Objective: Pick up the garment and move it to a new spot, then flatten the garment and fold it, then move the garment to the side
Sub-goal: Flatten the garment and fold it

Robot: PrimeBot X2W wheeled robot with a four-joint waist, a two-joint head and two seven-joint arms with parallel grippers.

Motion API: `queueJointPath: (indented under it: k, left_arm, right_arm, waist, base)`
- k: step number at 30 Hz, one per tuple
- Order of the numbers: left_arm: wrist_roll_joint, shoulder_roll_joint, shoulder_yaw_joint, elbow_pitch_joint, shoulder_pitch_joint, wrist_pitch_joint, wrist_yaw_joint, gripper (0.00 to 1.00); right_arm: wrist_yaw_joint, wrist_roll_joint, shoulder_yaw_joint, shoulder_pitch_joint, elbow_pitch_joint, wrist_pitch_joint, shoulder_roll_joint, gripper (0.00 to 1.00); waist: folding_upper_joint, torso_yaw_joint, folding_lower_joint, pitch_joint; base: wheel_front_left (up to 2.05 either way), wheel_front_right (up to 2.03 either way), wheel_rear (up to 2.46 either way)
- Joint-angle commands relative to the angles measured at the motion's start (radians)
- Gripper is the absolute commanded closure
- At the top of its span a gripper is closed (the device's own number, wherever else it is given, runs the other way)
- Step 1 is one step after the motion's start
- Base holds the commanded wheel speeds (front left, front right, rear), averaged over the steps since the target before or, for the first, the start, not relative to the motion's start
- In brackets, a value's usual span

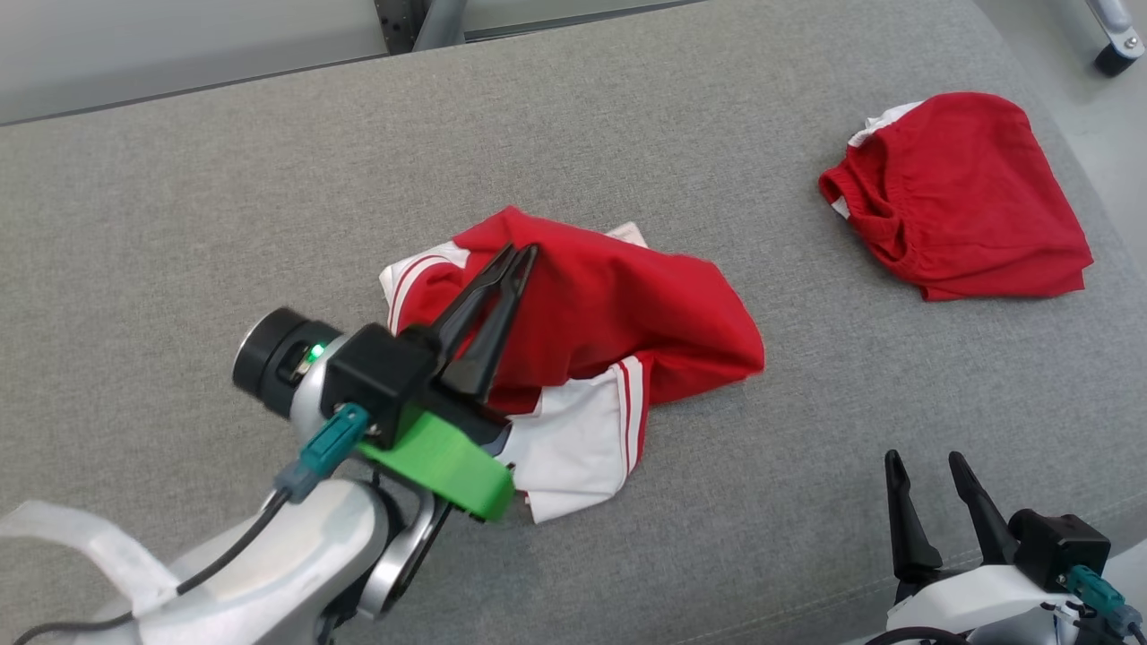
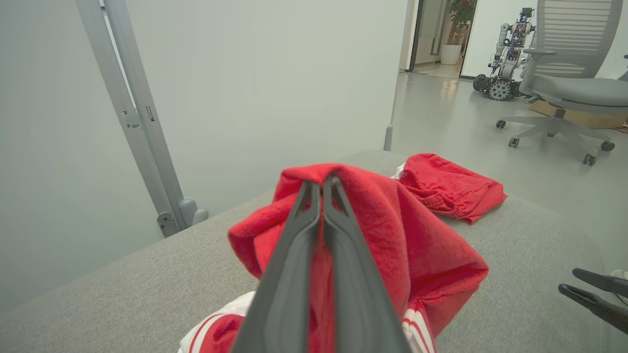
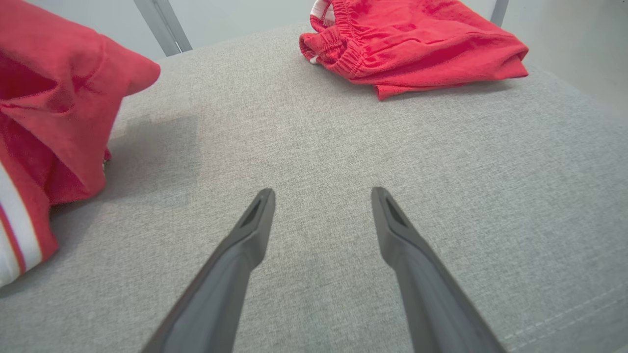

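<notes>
- Left fingers [image 2: 289,264] pinched shut on the garment [image 1: 627,305] at its red top fold, mid-bench [image 1: 269,179].
- Right fingers [image 3: 248,235] spread wide, holding nothing, near its corner.
- Likely soft, light, floppy: better gripped at hems or corners than the bunched middle.

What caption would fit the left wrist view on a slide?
Left gripper shut on the red garment, pinching a raised fold above the grey cushion.

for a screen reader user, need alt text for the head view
The left pincer is shut on a crumpled red and white garment on a grey cushion. The right pincer is open; a second red garment lies apart.
</notes>
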Motion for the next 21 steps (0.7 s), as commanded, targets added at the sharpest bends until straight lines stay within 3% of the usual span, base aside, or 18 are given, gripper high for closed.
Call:
queueJointPath:
  k: [1, 5, 8, 12, 19, 21]
  left_arm:
    - [-0.012, 0.022, 0.006, -0.008, 0.036, -0.021, 0.0, 1.0]
    - [-0.009, 0.124, 0.042, -0.027, 0.189, -0.076, 0.046, 1.0]
    - [-0.005, 0.147, 0.05, -0.053, 0.308, -0.089, 0.046, 1.0]
    - [0.059, 0.113, 0.077, -0.059, 0.454, -0.091, -0.017, 1.0]
    - [0.219, -0.014, 0.195, 0.068, 0.665, -0.089, -0.241, 1.0]
    - [0.24, -0.027, 0.205, 0.101, 0.687, -0.089, -0.267, 1.0]
  right_arm:
    - [-0.001, -0.003, -0.005, 0.0, -0.003, -0.001, -0.003, 0.0]
    - [-0.001, -0.011, -0.018, 0.012, -0.007, -0.001, -0.003, 0.0]
    - [-0.001, -0.017, -0.03, 0.023, -0.009, -0.001, -0.003, 0.0]
    - [-0.001, -0.028, -0.032, 0.021, -0.005, -0.001, -0.003, 0.0]
    - [-0.001, -0.033, -0.025, 0.003, -0.004, -0.001, -0.013, 0.0]
    - [-0.001, -0.033, -0.025, 0.003, -0.005, -0.001, -0.015, 0.0]
  waist:
    - [0.0, 0.002, 0.0, 0.001]
    - [0.0, 0.015, 0.0, 0.002]
    - [0.0, 0.034, 0.0, 0.003]
    - [0.0, 0.064, 0.0, 0.005]
    - [0.0, 0.098, 0.0, 0.001]
    - [0.0, 0.1, 0.0, 0.0]
  base:
    - [0.0, 0.0, 0.0]
    - [0.0, 0.0, 0.0]
    - [0.0, 0.0, 0.0]
    - [0.0, 0.0, 0.0]
    - [0.0, 0.0, 0.0]
    - [0.0, 0.0, 0.0]
